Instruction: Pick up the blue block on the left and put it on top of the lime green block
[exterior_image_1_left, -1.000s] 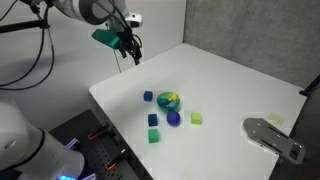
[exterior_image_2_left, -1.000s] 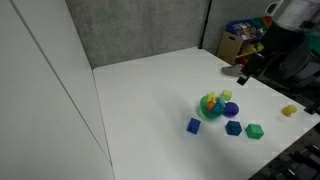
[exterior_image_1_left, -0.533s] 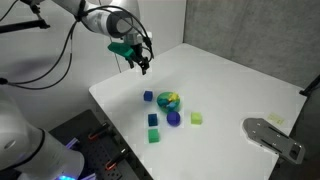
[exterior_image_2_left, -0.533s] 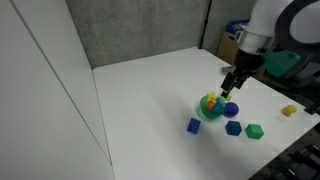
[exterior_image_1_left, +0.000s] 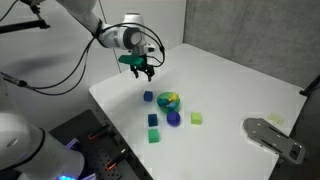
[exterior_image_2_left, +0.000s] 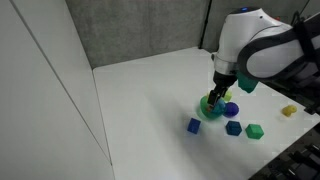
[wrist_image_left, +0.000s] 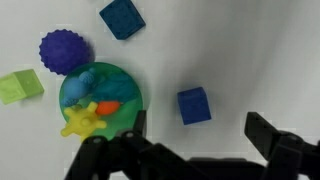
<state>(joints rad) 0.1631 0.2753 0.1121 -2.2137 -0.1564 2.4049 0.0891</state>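
Observation:
The blue block (wrist_image_left: 194, 105) is a small dark blue cube lying on the white table; it also shows in both exterior views (exterior_image_1_left: 148, 96) (exterior_image_2_left: 193, 125). The lime green block (wrist_image_left: 20, 86) lies past a green plate, next to a purple ball, and shows in an exterior view (exterior_image_1_left: 197, 118). My gripper (wrist_image_left: 200, 140) is open and empty. It hovers above the blue block, which sits just ahead of the gap between the fingers. The gripper shows in both exterior views (exterior_image_1_left: 143, 72) (exterior_image_2_left: 216, 95).
A green plate (wrist_image_left: 125, 85) with small toys sits between the two blocks. A spiky purple ball (wrist_image_left: 65, 50), a teal-blue block (wrist_image_left: 122, 17) and a darker green block (exterior_image_1_left: 154, 135) lie nearby. A grey object (exterior_image_1_left: 272, 135) sits at the table's edge.
The gripper has swung from the table's far edge towards the blocks and come lower, now over the blue block. The blocks have not moved.

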